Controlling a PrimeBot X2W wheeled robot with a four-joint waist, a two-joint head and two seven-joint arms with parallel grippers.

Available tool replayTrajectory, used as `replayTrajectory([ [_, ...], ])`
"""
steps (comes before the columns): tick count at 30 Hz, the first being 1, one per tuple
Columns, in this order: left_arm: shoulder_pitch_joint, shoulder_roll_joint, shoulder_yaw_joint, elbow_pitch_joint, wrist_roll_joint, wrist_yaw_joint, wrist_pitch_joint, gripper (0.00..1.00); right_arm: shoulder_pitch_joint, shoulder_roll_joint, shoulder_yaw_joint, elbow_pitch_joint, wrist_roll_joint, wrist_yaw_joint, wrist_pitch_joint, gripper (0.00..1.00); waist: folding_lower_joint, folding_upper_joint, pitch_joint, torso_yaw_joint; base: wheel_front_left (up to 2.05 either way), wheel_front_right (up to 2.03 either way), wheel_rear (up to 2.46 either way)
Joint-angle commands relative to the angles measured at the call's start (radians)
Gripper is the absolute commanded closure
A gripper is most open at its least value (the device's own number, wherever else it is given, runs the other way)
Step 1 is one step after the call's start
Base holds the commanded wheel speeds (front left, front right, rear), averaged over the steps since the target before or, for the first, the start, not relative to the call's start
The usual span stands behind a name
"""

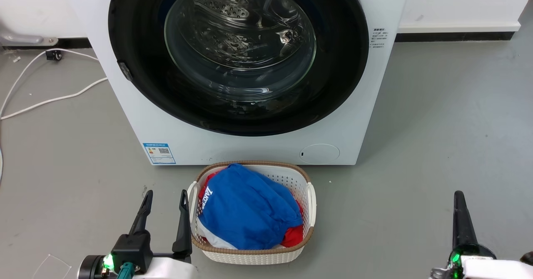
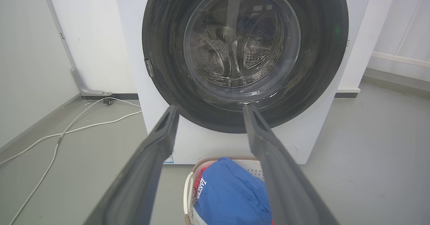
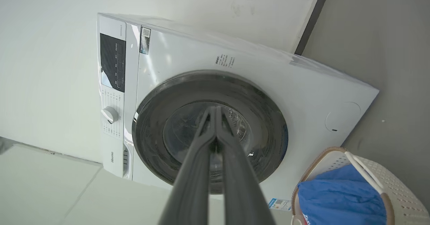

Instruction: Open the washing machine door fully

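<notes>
The washing machine door (image 1: 137,58), a big glossy black disc with a clear glass bowl centre, lies flat against the white machine front, closed. It also fills the upper middle of the left wrist view (image 2: 161,50) and sits tilted in the right wrist view (image 3: 151,131). My left gripper (image 1: 165,195) stands open at the lower left, well short of the door, its two fingers (image 2: 158,137) spread with nothing between them. My right gripper (image 1: 459,198) is at the lower right, fingers (image 3: 205,131) pressed together, holding nothing.
A white laundry basket (image 1: 310,195) with blue and red clothes stands on the grey floor right in front of the machine, between my grippers. White cables (image 1: 50,100) trail across the floor at the left. A white wall runs behind the machine.
</notes>
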Motion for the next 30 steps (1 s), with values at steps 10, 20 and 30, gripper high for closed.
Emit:
replayTrajectory([
  [10,0.011,-0.002,0.002,-0.002,-0.008,-0.001,-0.003,0.00,0.017,-0.001,0.022,-0.082,0.349,0.000,0.079,1.00,0.0000,-0.0001,-0.002,-0.002,0.00,0.00,0.00],
  [20,0.012,-0.002,0.004,-0.002,-0.007,0.000,-0.003,0.00,0.034,-0.001,-0.046,-0.093,0.402,0.000,0.271,1.00,0.0000,-0.0001,0.001,-0.002,0.00,0.00,0.00],
  [30,0.012,-0.002,0.006,-0.007,0.002,0.001,-0.003,0.00,0.024,-0.001,-0.071,-0.090,0.391,0.000,0.297,1.00,0.0000,-0.0001,0.009,-0.002,0.00,0.00,0.00],
])
